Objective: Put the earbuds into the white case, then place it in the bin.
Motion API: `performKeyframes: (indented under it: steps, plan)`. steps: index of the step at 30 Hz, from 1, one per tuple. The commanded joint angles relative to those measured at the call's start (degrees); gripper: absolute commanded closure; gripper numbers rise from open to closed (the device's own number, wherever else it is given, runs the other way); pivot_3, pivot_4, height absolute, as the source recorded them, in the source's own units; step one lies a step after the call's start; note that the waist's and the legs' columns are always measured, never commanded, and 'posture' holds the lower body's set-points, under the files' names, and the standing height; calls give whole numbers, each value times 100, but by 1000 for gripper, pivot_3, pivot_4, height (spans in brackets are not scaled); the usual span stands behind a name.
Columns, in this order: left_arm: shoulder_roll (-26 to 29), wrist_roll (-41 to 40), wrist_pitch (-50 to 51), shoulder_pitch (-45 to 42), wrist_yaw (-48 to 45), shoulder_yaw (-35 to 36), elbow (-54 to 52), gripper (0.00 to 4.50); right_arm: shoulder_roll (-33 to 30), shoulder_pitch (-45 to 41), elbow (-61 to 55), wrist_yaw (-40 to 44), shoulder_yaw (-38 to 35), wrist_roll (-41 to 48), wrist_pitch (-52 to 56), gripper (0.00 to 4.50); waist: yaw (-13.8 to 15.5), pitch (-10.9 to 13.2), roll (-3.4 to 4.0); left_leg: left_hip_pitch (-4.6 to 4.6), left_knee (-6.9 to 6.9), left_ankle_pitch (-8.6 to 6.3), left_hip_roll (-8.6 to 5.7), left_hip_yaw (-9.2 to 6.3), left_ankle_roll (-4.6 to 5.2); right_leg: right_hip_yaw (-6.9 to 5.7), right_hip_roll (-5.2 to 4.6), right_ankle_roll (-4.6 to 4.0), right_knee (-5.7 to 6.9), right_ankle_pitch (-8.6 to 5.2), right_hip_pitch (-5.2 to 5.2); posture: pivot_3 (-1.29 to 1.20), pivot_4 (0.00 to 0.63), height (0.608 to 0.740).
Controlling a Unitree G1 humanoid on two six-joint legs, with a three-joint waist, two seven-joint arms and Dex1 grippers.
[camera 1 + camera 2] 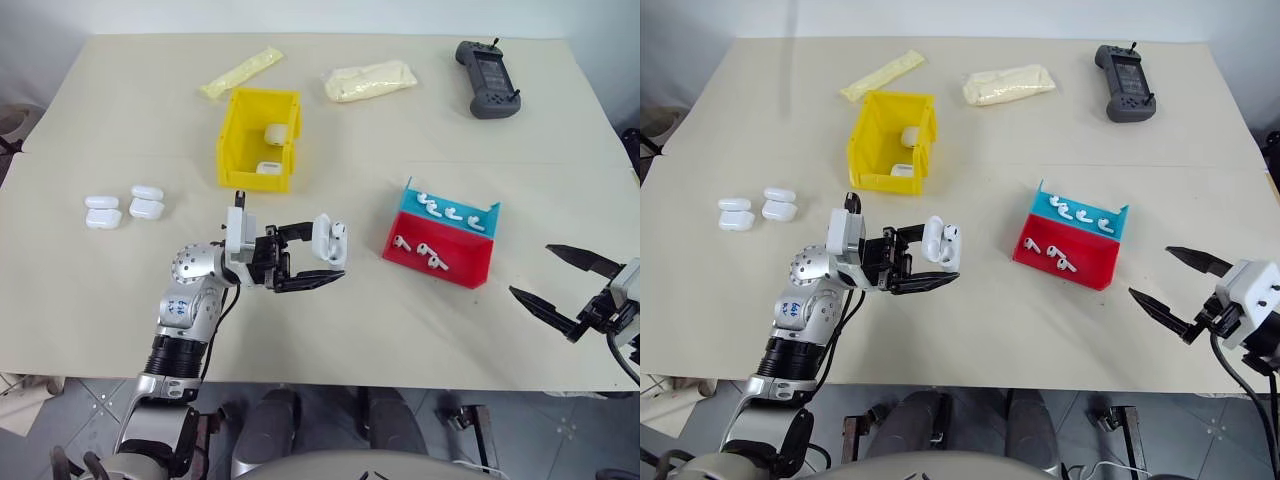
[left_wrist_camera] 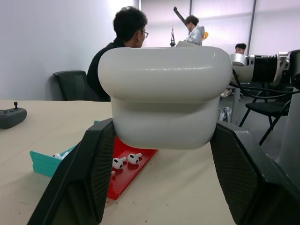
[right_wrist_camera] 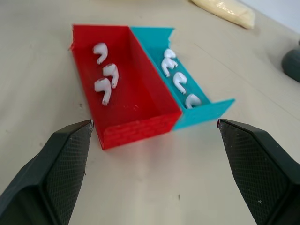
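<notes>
My left gripper (image 1: 322, 262) is shut on a white case (image 1: 330, 240), held above the table's middle; in the left wrist view the case (image 2: 164, 93) sits between both black fingers. Its lid is open. Several earbuds (image 1: 432, 256) lie in the red-and-teal tray (image 1: 440, 272), to the right of the held case. The yellow bin (image 1: 232, 140) stands behind the left gripper with two white cases (image 1: 274, 133) inside. My right gripper (image 1: 530, 269) stands open and empty near the table's right front edge, pointing at the tray (image 3: 136, 129) and its earbuds (image 3: 105, 77).
Two white cases (image 1: 103, 212) lie at the far left. At the back are a black controller (image 1: 488, 78) and two pale yellow packets (image 1: 240, 72) (image 1: 370, 80). Past the table, several people (image 2: 126, 42) sit in the left wrist view.
</notes>
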Motion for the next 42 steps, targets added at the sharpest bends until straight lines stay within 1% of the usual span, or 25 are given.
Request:
performKeyframes:
  steps: [1, 4, 5, 8, 9, 11, 13, 14, 18, 20, 26, 30, 35, 38, 42]
  plan:
    - [-38, 25, -121, -11, 5, -40, -75, 1763, -343, -675, -99, 27, 192, 155, 318, 72, -11, 0, 0, 0, 0, 0, 0, -1, 0, 0, -2, 0, 0, 0, 0, 0, 150, 740]
    - [-83, 6, -96, -1, 47, -85, -166, 1763, -904, -1607, 121, 109, 860, -102, 1090, 72, -26, -1, 3, 0, 1, 0, 2, -6, -1, -4, -1, 0, -2, 0, 0, 0, 150, 740]
    - [-90, 4, -90, 13, 42, -107, -197, 1763, -1111, -2084, 253, 63, 1196, -225, 1593, 72, -35, -1, 3, 0, 3, 0, 5, -8, -1, -6, 0, 0, -2, 0, 1, 0, 150, 740]
    - [-121, 17, -93, 23, 56, -153, -226, 1763, -1408, -3540, 843, 171, 2292, -892, 2330, 72, -55, -1, 3, -6, 3, 0, 2, -10, -1, -7, -5, 0, -7, 0, -2, 0, 150, 740]
    - [-140, 23, -100, 25, 67, -166, -233, 1763, -1398, -4037, 1143, 222, 2688, -1244, 2384, 72, -41, -1, 3, -10, 3, 0, 2, -9, -1, -7, -6, 0, -9, 0, -5, 0, 150, 740]
    - [-192, 34, -113, 21, 113, -187, -245, 1763, -1179, -4986, 1767, 252, 3247, -1603, 2803, 72, -48, -1, 3, -13, 2, 0, 3, -12, -3, -11, -5, -1, -8, -1, -11, 0, 150, 740]
    - [-239, 48, -127, 40, 155, -208, -277, 1763, -1054, -5576, 2232, 538, 3723, -1895, 2981, 72, -54, -1, 2, -24, 2, 0, -1, -12, -3, -12, -9, -1, -10, -1, -19, 0, 150, 740]
    - [-262, 52, -130, 63, 181, -222, -311, 1763, -1016, -5797, 2462, 724, 3987, -2117, 2849, 72, -47, -1, 3, -27, 2, 0, -2, -13, -3, -13, -9, -1, -10, -1, -22, 0, 150, 740]
    - [-320, 74, -166, 163, 276, -267, -429, 1763, -895, -6456, 3268, 1408, 4816, -2819, 2531, 72, -51, -1, 3, -36, -2, 0, -8, -16, -2, -16, -14, -1, -3, 0, -29, 0, 150, 740]
    - [-327, 80, -188, 191, 322, -269, -457, 1763, -805, -6731, 3663, 1604, 5061, -3098, 2298, 72, -65, -1, 3, -37, 0, -1, -11, -14, -1, -16, -15, 0, -2, 0, -31, 0, 150, 740]
    - [-368, 99, -283, 239, 467, -254, -467, 1763, -382, -7487, 4910, 1684, 5493, -3831, 1660, 72, -80, -1, 3, -36, 4, 1, -7, -13, -4, -16, -12, 0, -4, 0, -35, 0, 150, 740]
    - [-387, 113, -342, 258, 535, -267, -474, 1763, -172, -7738, 5564, 1639, 5605, -4163, 1343, 72, -73, -1, 3, -37, 4, 1, -10, -12, -4, -16, -15, 0, -1, 0, -37, 0, 150, 740]
    - [-400, 111, -386, 328, 618, -281, -529, 1763, 25, -7917, 6100, 1623, 5615, -4433, 1088, 72, -84, -1, 3, -36, 3, 1, -10, -12, -5, -16, -15, 0, 1, 0, -37, 0, 150, 740]
    - [-396, 108, -396, 372, 633, -295, -562, 1763, 120, -7983, 6321, 1637, 5582, -4520, 1037, 677, -84, -1, 3, -36, 3, 1, -10, -12, -5, -16, -15, 0, 2, 0, -37, 0, 150, 740]
    - [-401, 102, -408, 366, 655, -302, -567, 1763, 168, -7995, 6470, 1622, 5601, -4689, 836, 1957, -78, -1, 3, -36, 5, 1, -11, -12, -4, -16, -15, 0, 2, 0, -36, 0, 150, 740]
